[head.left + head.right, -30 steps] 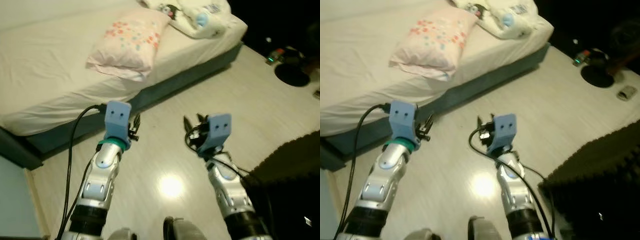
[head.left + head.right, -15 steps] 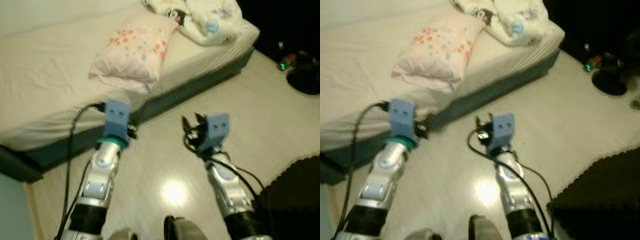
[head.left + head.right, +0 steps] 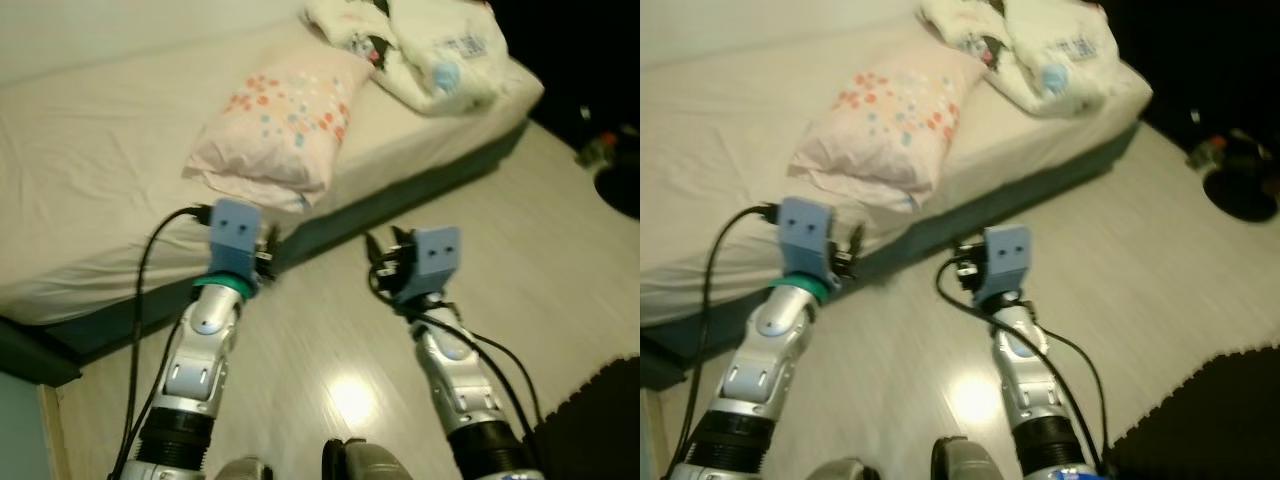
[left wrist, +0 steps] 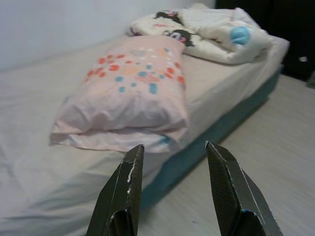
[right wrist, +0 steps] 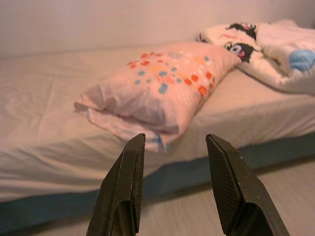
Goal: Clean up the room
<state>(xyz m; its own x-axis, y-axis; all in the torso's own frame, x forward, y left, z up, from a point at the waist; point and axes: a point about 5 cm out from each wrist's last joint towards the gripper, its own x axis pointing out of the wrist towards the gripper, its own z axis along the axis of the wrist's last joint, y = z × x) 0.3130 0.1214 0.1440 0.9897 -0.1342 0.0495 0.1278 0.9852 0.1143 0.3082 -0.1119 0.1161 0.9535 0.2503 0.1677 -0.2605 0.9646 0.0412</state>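
A pink pillow (image 3: 272, 128) with red and blue dots lies on the bed (image 3: 90, 180), close to the mattress edge that faces the robot, one corner overhanging the teal bed base (image 3: 1060, 175). Seen along each wrist, the pillow sits ahead of and above the fingertips, well apart from them. The left gripper (image 4: 173, 152) has its two black fingers spread with nothing between them; the right gripper (image 5: 173, 142) is likewise spread and empty. Both silver arms reach forward and low over the pale wood floor (image 3: 560, 270), the left wrist near the bed's side, the right further out over the floor. Beyond the pillow a rumpled white blanket (image 3: 440, 50) with cartoon prints is bunched at the far corner of the bed. A dark foam mat (image 3: 1220, 410) edges the floor at the robot's right.
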